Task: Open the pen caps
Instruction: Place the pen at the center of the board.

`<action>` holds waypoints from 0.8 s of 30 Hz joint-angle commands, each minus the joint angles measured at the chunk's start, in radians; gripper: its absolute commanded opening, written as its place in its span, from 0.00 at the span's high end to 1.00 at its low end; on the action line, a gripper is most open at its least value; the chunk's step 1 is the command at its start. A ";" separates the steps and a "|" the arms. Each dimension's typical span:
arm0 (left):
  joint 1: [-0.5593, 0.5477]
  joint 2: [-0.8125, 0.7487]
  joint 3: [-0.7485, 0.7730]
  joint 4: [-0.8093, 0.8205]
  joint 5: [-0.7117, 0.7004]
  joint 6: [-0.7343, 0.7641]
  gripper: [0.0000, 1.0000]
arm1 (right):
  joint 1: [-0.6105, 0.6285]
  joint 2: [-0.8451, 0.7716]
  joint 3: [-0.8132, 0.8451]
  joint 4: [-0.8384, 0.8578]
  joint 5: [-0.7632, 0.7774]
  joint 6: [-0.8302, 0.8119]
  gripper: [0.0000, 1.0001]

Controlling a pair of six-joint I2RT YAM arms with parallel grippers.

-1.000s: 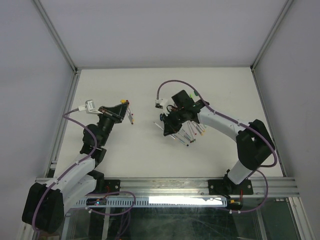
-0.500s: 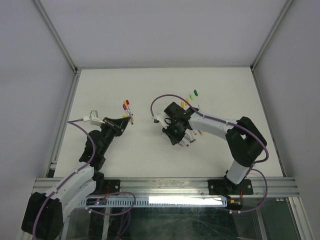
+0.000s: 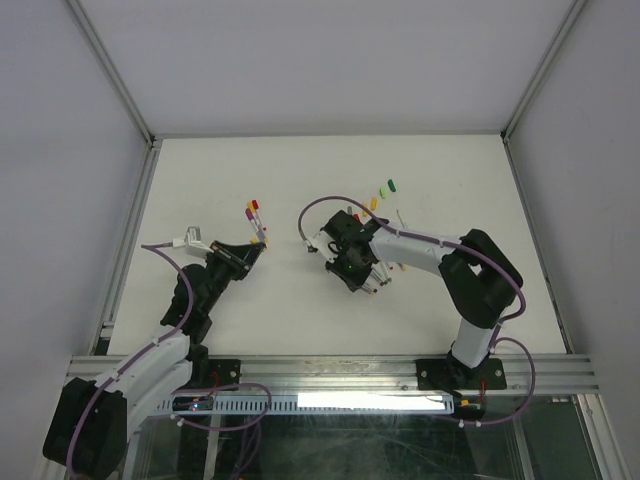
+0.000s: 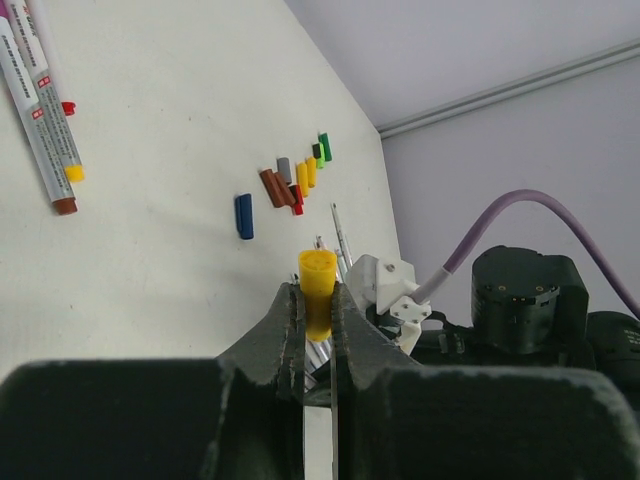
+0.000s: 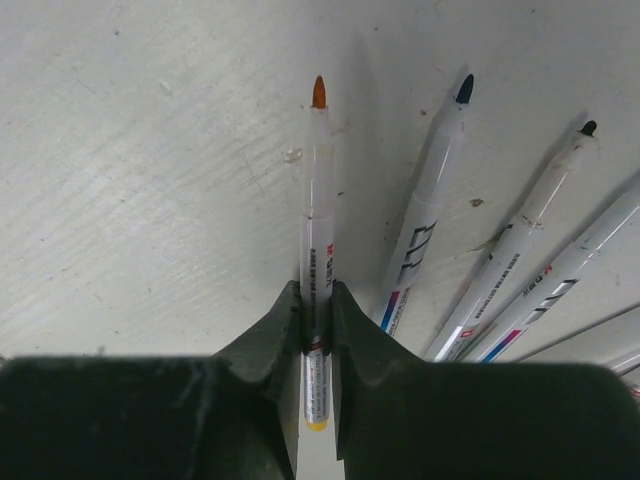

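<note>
Left wrist camera gives me the clearest picture. The left hand (image 4: 316, 300) is clenched on a small yellow bullet-shaped plastic cap (image 4: 318, 268), which stands upright between the two dark fingers, with the white worktop (image 4: 150, 240) behind it. Beyond it a row of loose caps lies on the worktop: a blue cap (image 4: 243, 216) a little apart, then a brown-red cap (image 4: 272, 187), a short red cap (image 4: 296, 203), a grey cap (image 4: 284, 167), yellow caps (image 4: 306, 176) and a green cap (image 4: 325, 146), all packed close together. At the upper left of this view lie long white-grey pens (image 4: 40, 120) with red, yellow and brown ends.

On the right wrist camera, the right hand (image 5: 316, 300) grasps a thin white pen barrel (image 5: 318, 200) with a bare orange tip, pointing straight away from the fingers. I cannot tell whether it touches the worktop. Just beside it, to the right, several uncapped white pens (image 5: 430, 210) lie fanned out, one with a dark blue tip and one with a black tip.
</note>
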 commanded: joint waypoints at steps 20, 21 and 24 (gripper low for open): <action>0.005 0.059 -0.031 0.146 0.100 -0.042 1.00 | 0.009 0.007 0.040 0.006 0.055 -0.021 0.74; 0.004 0.065 -0.030 0.147 0.104 -0.042 1.00 | 0.009 0.002 0.040 0.007 0.050 -0.021 0.74; -0.002 0.087 -0.016 0.138 0.114 -0.023 1.00 | 0.009 -0.018 0.041 0.010 0.035 -0.022 0.73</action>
